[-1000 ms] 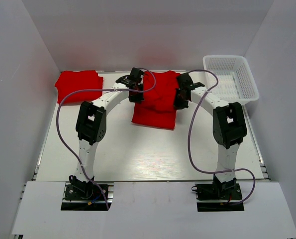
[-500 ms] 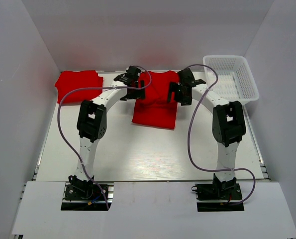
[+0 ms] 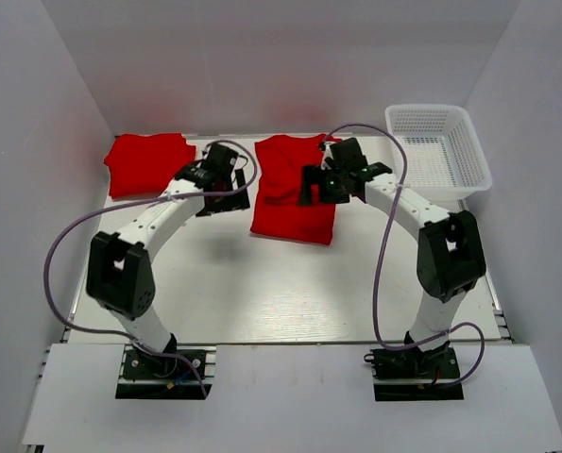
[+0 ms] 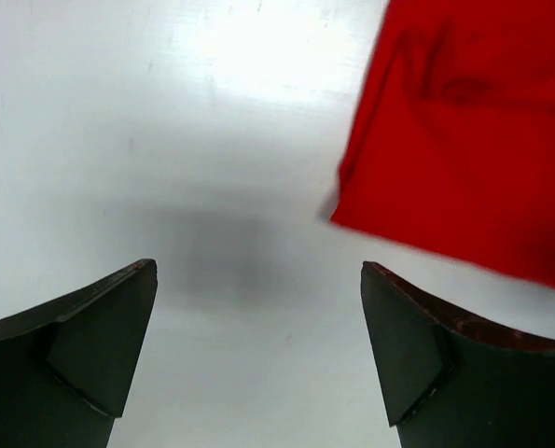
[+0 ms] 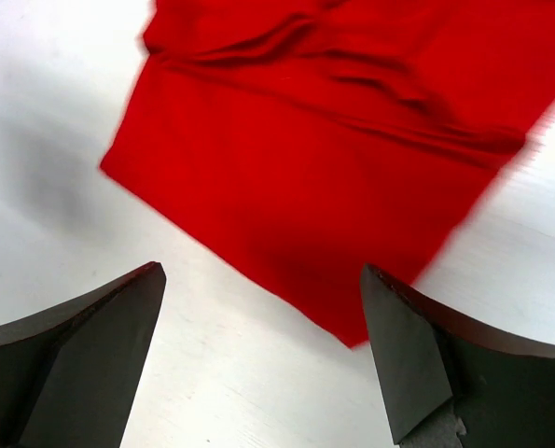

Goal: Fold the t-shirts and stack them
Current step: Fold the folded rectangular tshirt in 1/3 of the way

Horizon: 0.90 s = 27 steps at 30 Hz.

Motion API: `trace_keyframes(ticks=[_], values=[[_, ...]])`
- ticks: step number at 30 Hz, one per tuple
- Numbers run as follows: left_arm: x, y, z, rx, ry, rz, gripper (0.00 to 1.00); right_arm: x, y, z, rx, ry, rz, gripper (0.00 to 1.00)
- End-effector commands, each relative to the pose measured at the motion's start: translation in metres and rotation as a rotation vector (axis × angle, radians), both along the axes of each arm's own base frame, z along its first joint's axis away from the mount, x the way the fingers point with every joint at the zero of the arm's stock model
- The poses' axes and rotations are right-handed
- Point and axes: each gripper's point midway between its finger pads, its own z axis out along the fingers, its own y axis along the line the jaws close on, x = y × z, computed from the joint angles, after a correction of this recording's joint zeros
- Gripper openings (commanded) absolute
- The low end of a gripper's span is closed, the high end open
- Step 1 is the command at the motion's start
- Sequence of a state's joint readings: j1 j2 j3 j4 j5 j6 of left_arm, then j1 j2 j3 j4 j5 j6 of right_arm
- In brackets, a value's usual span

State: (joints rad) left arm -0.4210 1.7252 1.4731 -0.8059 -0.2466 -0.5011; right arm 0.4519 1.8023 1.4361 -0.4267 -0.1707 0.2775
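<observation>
We hold the left gripper (image 4: 258, 271) and right gripper (image 5: 263, 271) spread wide and empty, 1 shirt (image 5: 333, 159) lying flat just beyond the right fingers (image 5: 81, 355) and up-right of the left fingers (image 4: 72, 355).

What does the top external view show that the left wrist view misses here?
Only top external: a folded t-shirt at the back left, the white basket, and the right hand over the centre t-shirt. Both: the left hand with jaws spread wide and empty above bare table, and the centre t-shirt's left side.
</observation>
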Motion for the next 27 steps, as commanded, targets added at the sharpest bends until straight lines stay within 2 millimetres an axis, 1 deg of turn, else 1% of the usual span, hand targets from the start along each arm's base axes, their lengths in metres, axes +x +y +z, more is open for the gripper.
trace_keyframes(ticks=[1, 2, 3, 4, 5, 6, 8, 9, 10, 11, 12, 13, 14, 15, 16, 17, 18, 20, 21, 22, 23, 24, 25, 27], values=[[-0.041, 0.01, -0.004, -0.038, 0.031, 0.023, 1.0, -0.001, 0.035, -0.01, 0.054, -0.015, 0.123, 0.91], [-0.05, 0.014, -0.008, -0.035, 0.039, 0.024, 1.0, 0.002, 0.043, -0.007, 0.07, -0.027, 0.142, 0.91], [-0.068, 0.021, -0.024, -0.021, 0.087, 0.02, 1.0, 0.005, 0.048, -0.006, 0.075, -0.036, 0.155, 0.91], [-0.075, 0.024, -0.028, -0.022, 0.095, 0.028, 1.0, 0.002, 0.055, -0.02, 0.073, -0.006, 0.174, 0.91], [-0.083, 0.027, -0.025, -0.027, 0.086, 0.028, 1.0, 0.006, 0.06, -0.017, 0.081, -0.013, 0.179, 0.91], [-0.096, 0.031, -0.037, -0.022, 0.121, 0.023, 1.0, 0.01, 0.065, -0.026, 0.077, -0.009, 0.194, 0.91], [-0.112, 0.034, -0.046, -0.025, 0.156, 0.015, 1.0, 0.019, 0.074, -0.02, 0.086, -0.035, 0.21, 0.91], [-0.114, 0.035, -0.044, -0.025, 0.156, 0.015, 1.0, 0.021, 0.078, -0.031, 0.077, -0.019, 0.222, 0.91], [-0.116, 0.035, -0.044, -0.031, 0.154, 0.023, 1.0, 0.023, 0.079, -0.034, 0.081, -0.012, 0.225, 0.91], [-0.116, 0.036, -0.044, -0.031, 0.154, 0.023, 1.0, 0.024, 0.084, -0.033, 0.091, -0.017, 0.238, 0.91], [-0.116, 0.035, -0.041, -0.035, 0.145, 0.023, 1.0, 0.029, 0.089, -0.038, 0.098, -0.016, 0.242, 0.91], [-0.117, 0.034, -0.041, -0.042, 0.149, 0.018, 1.0, 0.033, 0.091, -0.036, 0.109, -0.028, 0.241, 0.91], [-0.117, 0.034, -0.041, -0.042, 0.149, 0.018, 1.0, 0.033, 0.094, -0.038, 0.109, -0.028, 0.242, 0.91], [-0.117, 0.034, -0.041, -0.042, 0.149, 0.018, 1.0, 0.04, 0.095, -0.043, 0.111, -0.034, 0.236, 0.91], [-0.117, 0.034, -0.041, -0.042, 0.149, 0.018, 1.0, 0.044, 0.096, -0.043, 0.115, -0.038, 0.229, 0.91], [-0.117, 0.032, -0.041, -0.049, 0.152, 0.014, 1.0, 0.05, 0.095, -0.041, 0.117, -0.047, 0.221, 0.91], [-0.115, 0.031, -0.037, -0.05, 0.141, 0.005, 1.0, 0.052, 0.097, -0.049, 0.105, -0.037, 0.224, 0.91], [-0.114, 0.036, -0.036, -0.023, 0.146, 0.008, 1.0, 0.06, 0.097, -0.048, 0.094, -0.053, 0.211, 0.91], [-0.11, 0.034, -0.032, -0.028, 0.133, 0.008, 1.0, 0.063, 0.097, -0.054, 0.078, -0.055, 0.212, 0.91], [-0.109, 0.036, -0.029, -0.017, 0.128, 0.014, 1.0, 0.067, 0.098, -0.051, 0.075, -0.068, 0.21, 0.91], [-0.109, 0.038, -0.029, -0.005, 0.124, 0.011, 1.0, 0.067, 0.099, -0.059, 0.057, -0.061, 0.208, 0.91], [-0.111, 0.039, -0.03, -0.001, 0.133, 0.011, 1.0, 0.075, 0.093, -0.062, 0.045, -0.069, 0.187, 0.91], [-0.109, 0.038, -0.027, -0.005, 0.124, 0.011, 1.0, 0.081, 0.093, -0.057, 0.044, -0.084, 0.175, 0.91], [-0.108, 0.04, -0.026, 0.007, 0.121, 0.007, 1.0, 0.09, 0.092, -0.061, 0.022, -0.1, 0.155, 0.91]])
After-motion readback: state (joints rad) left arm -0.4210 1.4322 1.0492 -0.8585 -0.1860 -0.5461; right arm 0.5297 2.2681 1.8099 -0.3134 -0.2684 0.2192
